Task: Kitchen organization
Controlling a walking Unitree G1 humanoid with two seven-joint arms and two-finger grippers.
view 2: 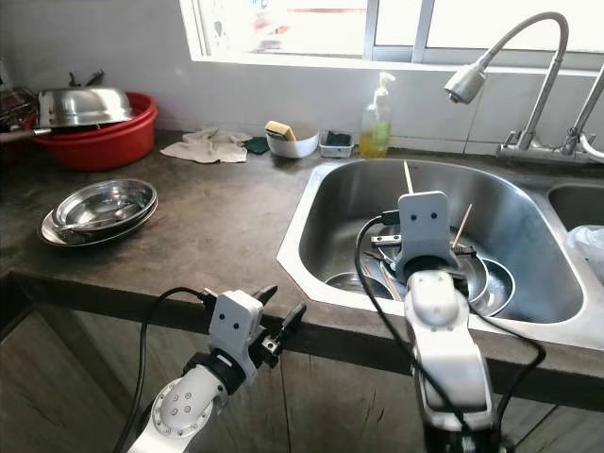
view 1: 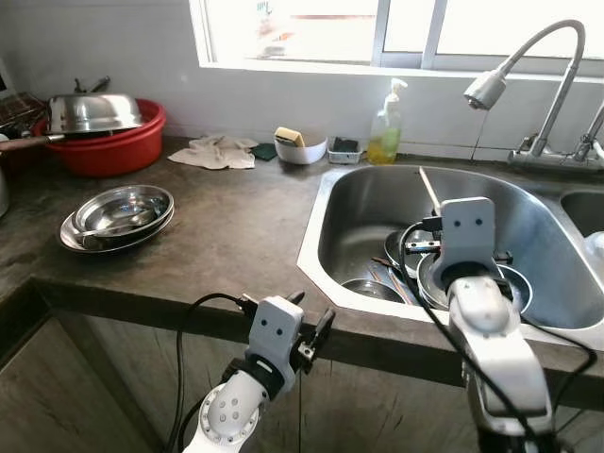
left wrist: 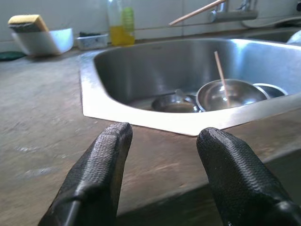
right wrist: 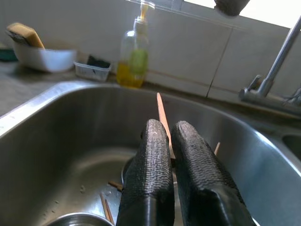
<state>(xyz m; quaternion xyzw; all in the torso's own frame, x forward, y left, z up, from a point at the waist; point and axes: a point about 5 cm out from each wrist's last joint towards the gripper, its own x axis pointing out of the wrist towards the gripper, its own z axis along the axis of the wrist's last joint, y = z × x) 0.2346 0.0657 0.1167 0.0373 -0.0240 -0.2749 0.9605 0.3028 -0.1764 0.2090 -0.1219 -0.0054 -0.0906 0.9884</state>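
Note:
My right gripper [right wrist: 169, 129] hangs over the steel sink [view 1: 326, 217], shut on a thin wooden chopstick [right wrist: 160, 110] that sticks up past its fingertips. The same chopstick [view 1: 429, 189] rises above the right wrist in the eye views. Below it, several steel bowls [left wrist: 230, 94] and more chopsticks [view 2: 461, 226] lie in the sink bottom. My left gripper [left wrist: 162, 136] is open and holds nothing, low at the counter's front edge [view 1: 311, 326], left of the sink.
Stacked steel plates [view 1: 118, 215] sit on the dark counter at left. A red basin [view 1: 118, 146] with a steel lid stands behind them. A cloth [view 1: 217, 151], a white bowl with a sponge [view 1: 300, 146], a soap bottle [view 1: 385, 127] and the faucet [view 1: 528, 66] line the back.

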